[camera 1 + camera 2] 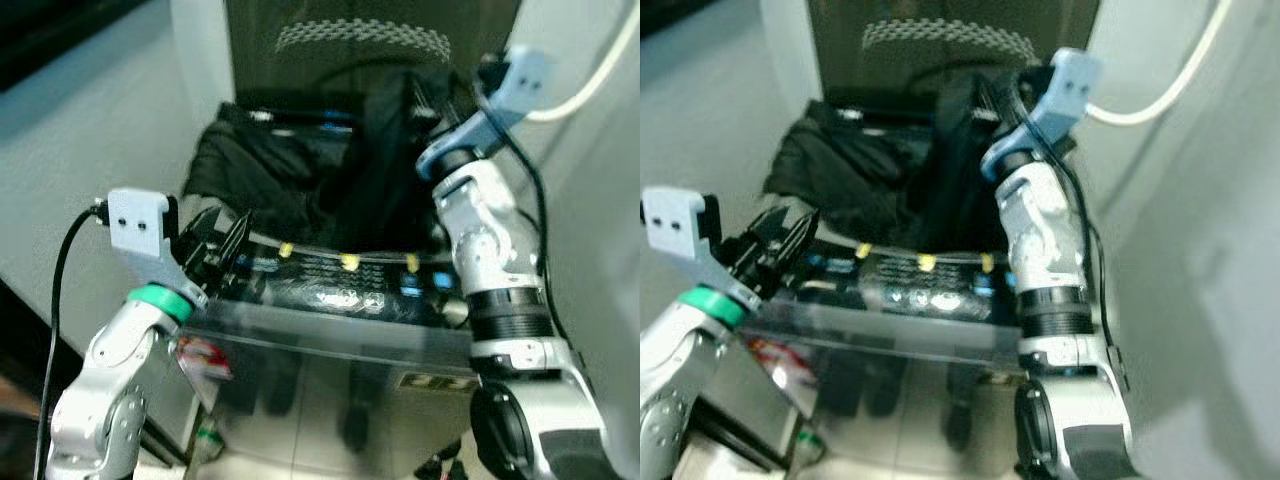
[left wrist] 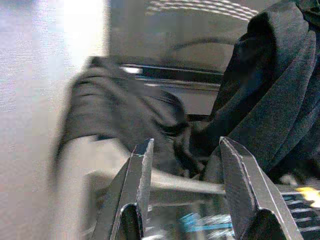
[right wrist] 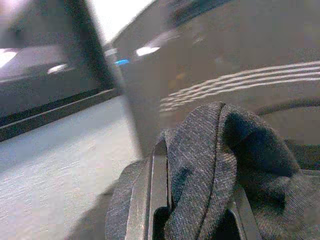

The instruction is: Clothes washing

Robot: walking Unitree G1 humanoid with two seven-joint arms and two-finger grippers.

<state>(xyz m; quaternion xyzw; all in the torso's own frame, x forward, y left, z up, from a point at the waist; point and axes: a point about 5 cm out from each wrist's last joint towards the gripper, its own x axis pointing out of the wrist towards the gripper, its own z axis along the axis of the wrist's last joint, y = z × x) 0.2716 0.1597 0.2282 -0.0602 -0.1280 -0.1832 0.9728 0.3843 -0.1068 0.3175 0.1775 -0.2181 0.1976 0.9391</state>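
The washing machine [image 1: 330, 330] stands open below both grippers, dark clothes [image 1: 270, 180] heaped in its mouth. The right gripper [image 3: 192, 200] is clamped on a dark garment [image 3: 225, 150] above the heap. The left gripper [image 2: 185, 185], fingers apart, waits just before the clothes. This looks like the loading step; next the garment probably needs lowering inside and releasing.

Silver arms, green wrist ring [image 1: 160, 300], white and pale-blue camera mounts, black cables

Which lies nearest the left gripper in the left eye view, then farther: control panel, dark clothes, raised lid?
1. Control panel, just beside the left gripper, along the washer's front edge.
2. Dark clothes, heaped in the opening behind.
3. Raised lid, upright at the back.
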